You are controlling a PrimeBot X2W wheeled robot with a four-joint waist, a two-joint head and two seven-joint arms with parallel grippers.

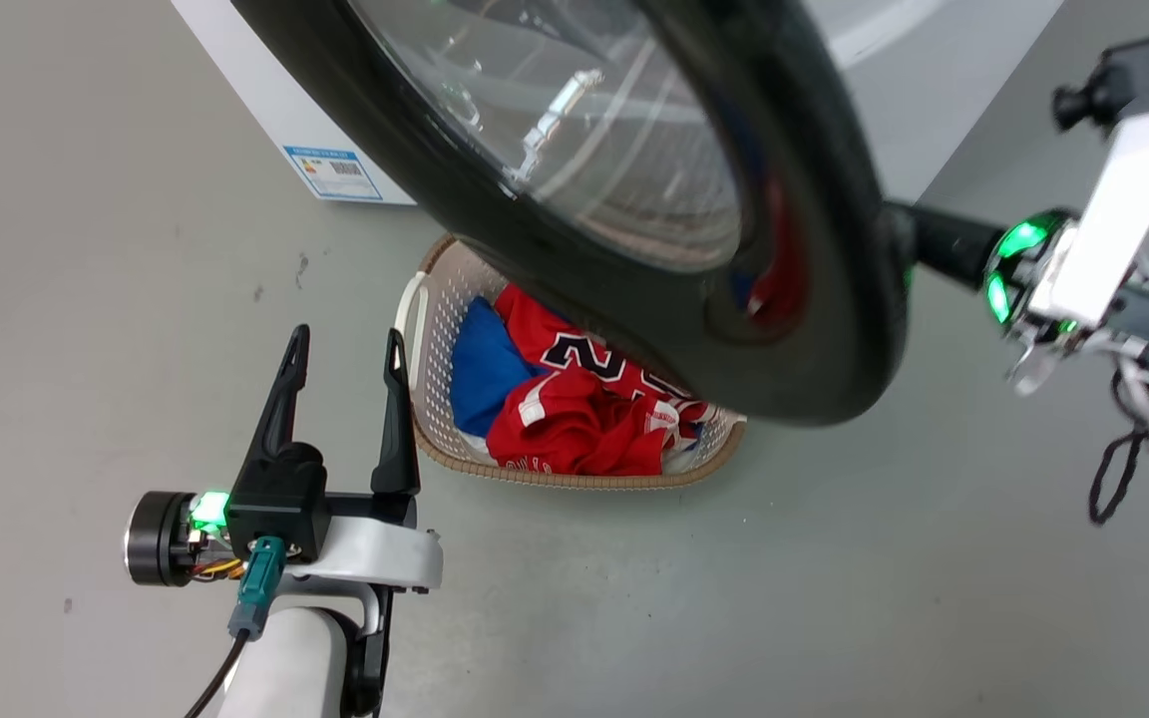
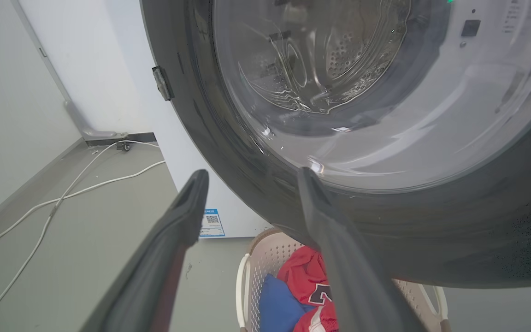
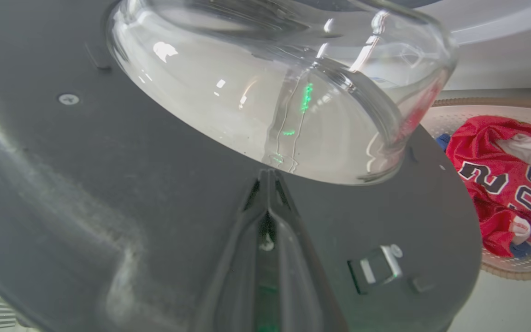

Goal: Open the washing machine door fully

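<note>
The washing machine door [image 1: 814,299] stands swung out from the white washing machine [image 1: 265,110], its glossy black rim and clear glass bowl close in front of me. In the right wrist view my right gripper [image 3: 268,177] is shut, its fingers together and lying against the door's dark inner face [image 3: 109,184] just below the glass bowl [image 3: 256,101]. In the head view those fingers are hidden behind the rim. My left gripper [image 1: 347,337] hangs open and empty at the lower left, apart from the door [image 2: 431,240]. The steel drum [image 2: 321,60] shows through the glass.
A beige laundry basket [image 1: 574,479] with red and blue clothes sits on the grey floor under the door's lower edge. A blue label [image 1: 333,172] marks the machine's lower corner. White cables [image 2: 62,198] trail along the floor by the wall.
</note>
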